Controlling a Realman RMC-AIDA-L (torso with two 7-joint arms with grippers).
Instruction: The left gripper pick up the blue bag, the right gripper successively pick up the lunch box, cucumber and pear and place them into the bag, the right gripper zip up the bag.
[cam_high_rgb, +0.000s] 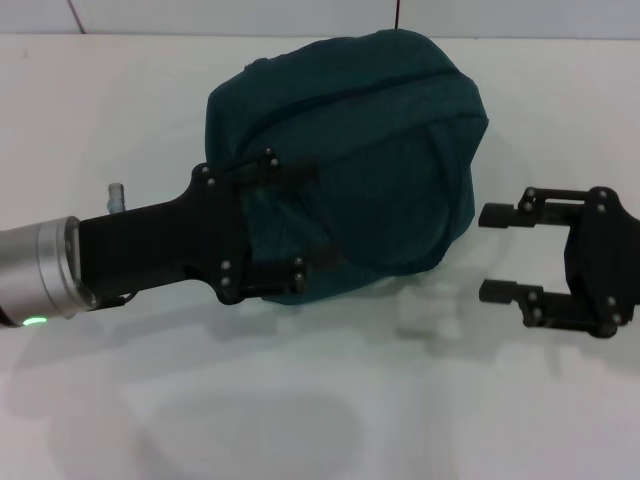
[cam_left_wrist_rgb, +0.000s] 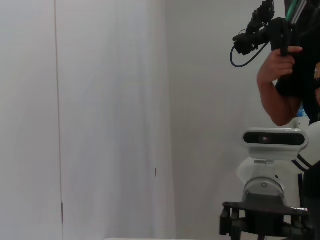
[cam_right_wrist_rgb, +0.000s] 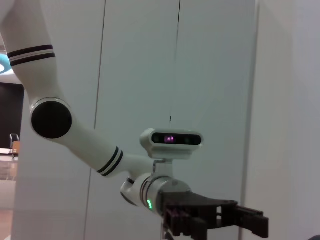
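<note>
Work surface: a plain white table (cam_high_rgb: 300, 420), bounded at the far edge by a pale wall; the wrist views show white wall panels (cam_left_wrist_rgb: 100, 120) and, at one margin, a person (cam_left_wrist_rgb: 287, 75) holding a black camera rig. Blue bag (cam_high_rgb: 350, 160): dark teal fabric, bulging, closed, lying on the table under the left gripper (cam_high_rgb: 275, 222), whose two black fingers are spread across the bag's near side, open, with no fabric pinched between them. Left arm: silver cylinder with green light, entering from the table's left edge. Right gripper (cam_high_rgb: 500, 252): just beyond the bag's right flank, not touching it, fingers parted and empty, pointing toward the bag. Open table lies in front of both grippers and to the left of the left arm. Hidden: the bag's contents, zipper pull and handles cannot be made out. The right gripper's wrist is cut off at the frame edge.
</note>
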